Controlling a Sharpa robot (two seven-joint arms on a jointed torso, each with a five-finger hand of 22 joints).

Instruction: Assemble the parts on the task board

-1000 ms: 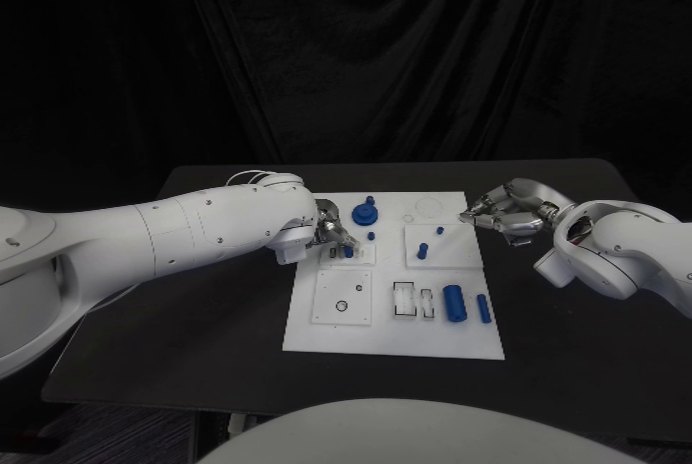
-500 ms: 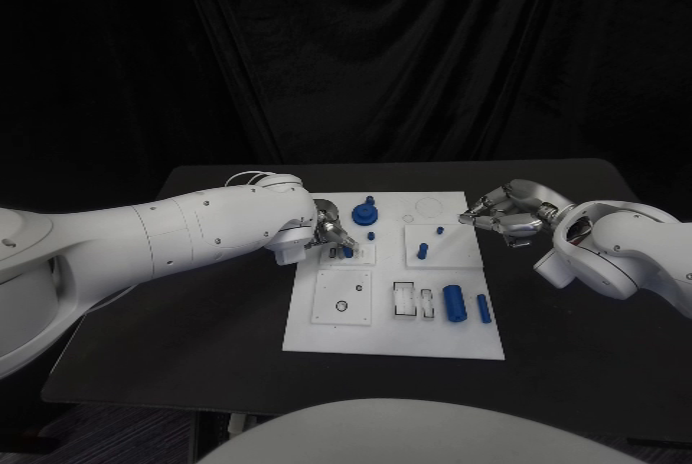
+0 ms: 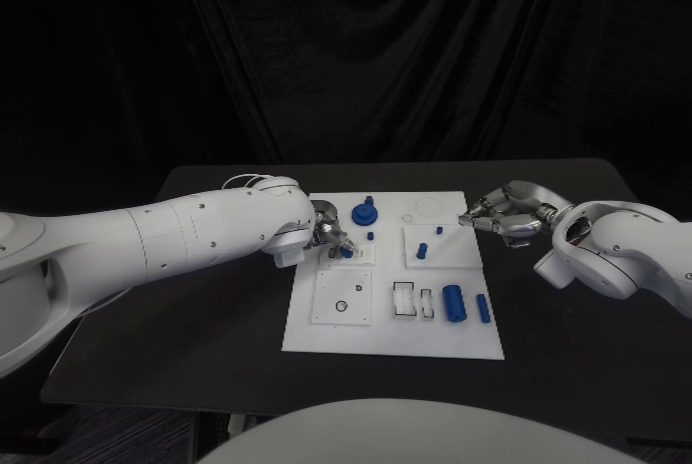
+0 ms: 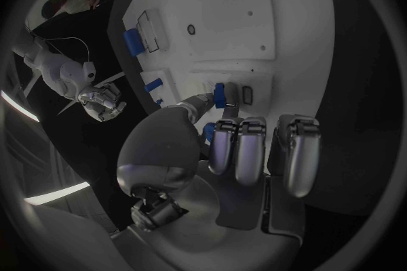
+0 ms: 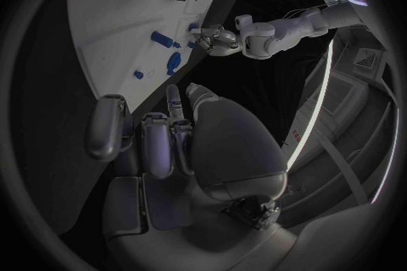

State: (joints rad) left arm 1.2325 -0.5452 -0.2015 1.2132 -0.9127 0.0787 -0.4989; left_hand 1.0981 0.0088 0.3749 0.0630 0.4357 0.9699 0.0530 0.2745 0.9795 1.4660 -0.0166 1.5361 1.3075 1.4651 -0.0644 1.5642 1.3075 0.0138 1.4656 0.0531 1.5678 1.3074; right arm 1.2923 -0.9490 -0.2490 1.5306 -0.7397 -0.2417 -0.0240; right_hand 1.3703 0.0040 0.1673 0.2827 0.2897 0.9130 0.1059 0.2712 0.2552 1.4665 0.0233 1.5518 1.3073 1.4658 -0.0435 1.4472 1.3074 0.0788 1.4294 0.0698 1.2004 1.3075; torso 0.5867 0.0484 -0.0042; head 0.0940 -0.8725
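Observation:
The white task board [image 3: 378,324] lies in the middle of the black table. My left hand [image 3: 326,234] hovers over the board's left side and pinches a small blue part [image 3: 346,251] that touches the board; the left wrist view shows this part [image 4: 220,95] at the thumb tip beside a small slot. My right hand [image 3: 500,217] is at the board's right edge with its fingers [image 5: 156,142] curled in and nothing in them. A blue knob [image 3: 364,215] stands near the board's far edge. A blue peg [image 3: 423,250] stands mid-board.
Near the board's right front lie a thick blue cylinder [image 3: 454,302] and a thinner one [image 3: 483,308], next to two rectangular slots [image 3: 405,299]. A ring-shaped recess [image 3: 342,306] marks the left front. Bare black table [image 3: 216,324] surrounds the board.

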